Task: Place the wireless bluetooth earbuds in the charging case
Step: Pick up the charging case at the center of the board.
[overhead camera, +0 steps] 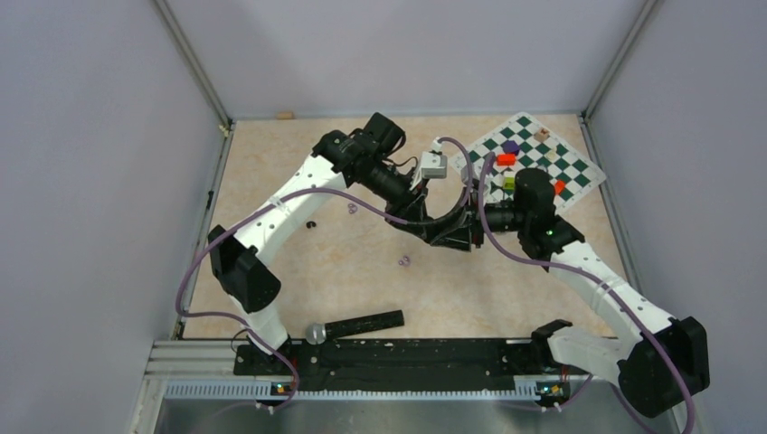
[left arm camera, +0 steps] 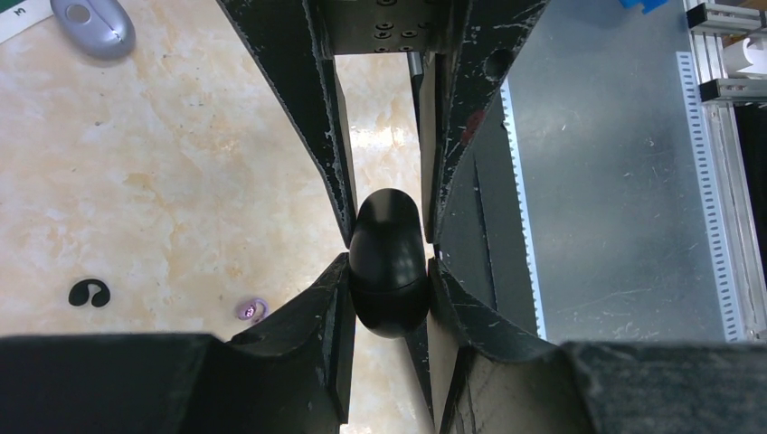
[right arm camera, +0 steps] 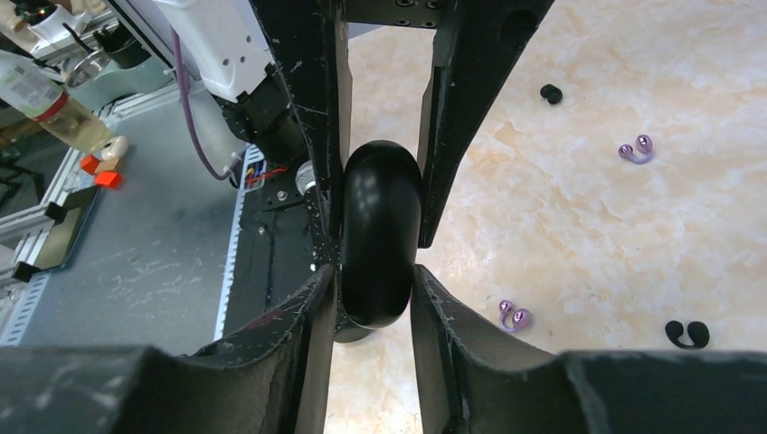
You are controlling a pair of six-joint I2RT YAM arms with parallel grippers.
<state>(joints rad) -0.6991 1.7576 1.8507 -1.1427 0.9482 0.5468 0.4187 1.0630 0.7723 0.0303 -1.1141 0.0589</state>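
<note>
Black charging case [left arm camera: 389,271], seemingly shut, sits clamped between the left gripper [left arm camera: 389,264] and right gripper [right arm camera: 373,271]. Lilac earbuds [right arm camera: 514,316] and black earbuds [right arm camera: 686,334] lie loose on the tabletop [right arm camera: 588,226] toward its nine o'clock; none looks seated, so every insertion remains.

One dark character, possibly an M, seen on a white card [left arm camera: 13,9] in the left wrist view's corner, bottle label [right arm camera: 32,86] too blurred to be read, nothing else legible.
</note>
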